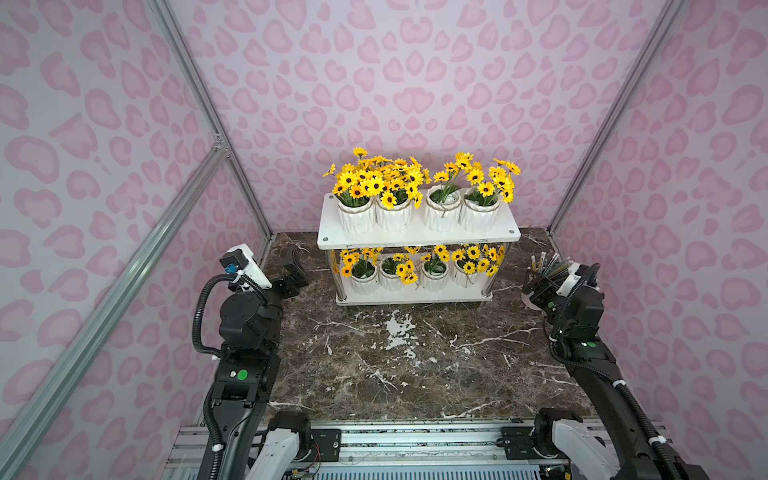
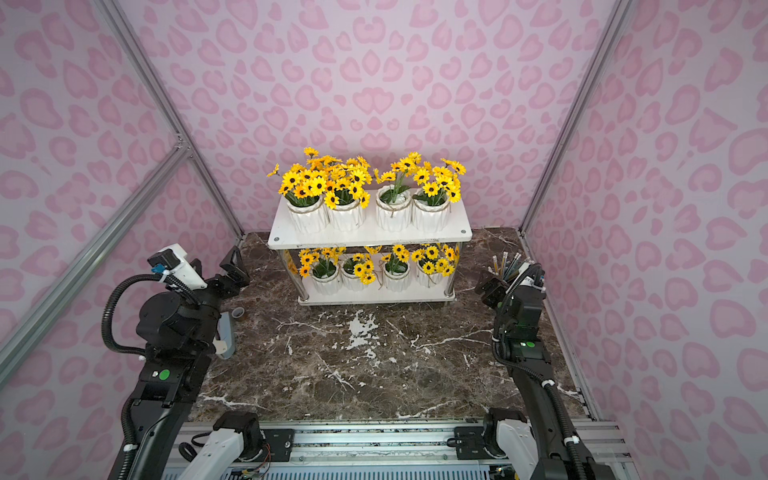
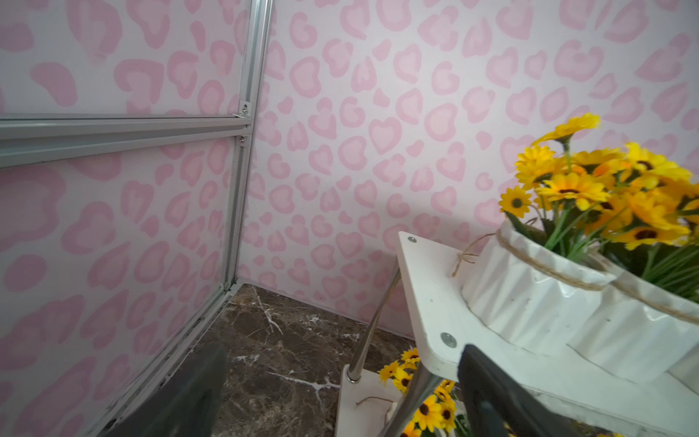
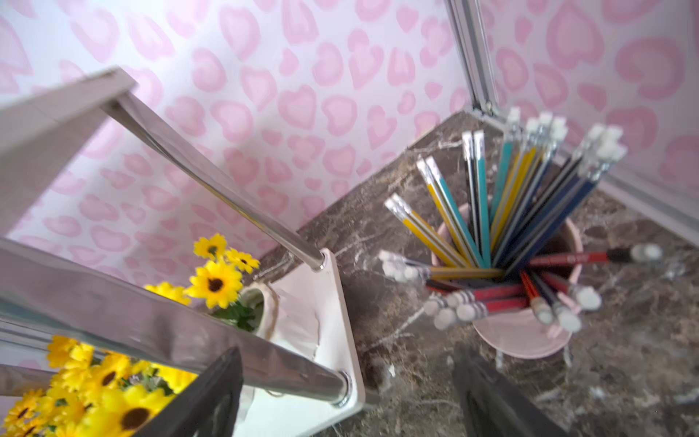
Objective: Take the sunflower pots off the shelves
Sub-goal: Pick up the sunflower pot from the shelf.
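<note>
on the shelves (image 1: 415, 239) all eight pots (image 1: 394, 218) stand four per tier, packed close. left gripper (image 3: 336, 363) spread, empty, at top tier's end; right gripper (image 4: 346, 359) spread, empty, low by bottom tier's end near pencil cup (image 4: 522, 340). we reckon ends first: least crowding.

No legible text or labels

I'm working a robot test cell: silver aluminium frame posts (image 1: 200, 95) hold flat pink heart-print wall panels (image 1: 415, 62) around a brown marble-pattern worktop (image 1: 415, 365). A grooved metal rail (image 1: 415, 440) along its near edge carries my black left robot arm (image 1: 249, 316) and black right robot arm (image 1: 582, 307). White two-tier shelves (image 1: 332, 227) stand at the far side.
</note>
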Robot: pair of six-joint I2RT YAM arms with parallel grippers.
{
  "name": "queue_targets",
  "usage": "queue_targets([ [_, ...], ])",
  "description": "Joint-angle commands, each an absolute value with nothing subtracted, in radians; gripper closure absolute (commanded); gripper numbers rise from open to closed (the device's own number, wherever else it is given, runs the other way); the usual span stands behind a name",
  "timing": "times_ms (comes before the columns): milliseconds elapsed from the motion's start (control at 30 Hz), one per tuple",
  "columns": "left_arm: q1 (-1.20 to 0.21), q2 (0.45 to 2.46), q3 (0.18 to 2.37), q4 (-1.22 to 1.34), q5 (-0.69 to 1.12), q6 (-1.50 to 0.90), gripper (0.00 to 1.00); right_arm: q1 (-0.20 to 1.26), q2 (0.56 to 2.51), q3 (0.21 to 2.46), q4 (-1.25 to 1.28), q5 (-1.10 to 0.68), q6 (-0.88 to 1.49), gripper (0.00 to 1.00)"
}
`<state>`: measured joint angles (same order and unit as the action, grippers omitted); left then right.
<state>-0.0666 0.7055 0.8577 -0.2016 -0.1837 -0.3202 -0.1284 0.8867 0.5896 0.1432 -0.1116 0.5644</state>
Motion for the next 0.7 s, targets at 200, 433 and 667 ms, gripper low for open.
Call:
queue_targets([
  [200,-0.067,0.741,0.927,-0.135,0.095,-0.431,0.03,-0.047,0.777,0.781,0.039,-0.177,0.397,0.12],
  [433,-0.066,0.794,0.942,-0.039,0.391,-0.528,0.03,0.191,0.820,0.974,-0.019,-0.049,0.221,0.02],
  [667,-0.066,0.816,0.932,0.033,0.560,-0.572,0.02,0.275,0.946,1.098,-0.021,-0.070,0.157,0.01],
])
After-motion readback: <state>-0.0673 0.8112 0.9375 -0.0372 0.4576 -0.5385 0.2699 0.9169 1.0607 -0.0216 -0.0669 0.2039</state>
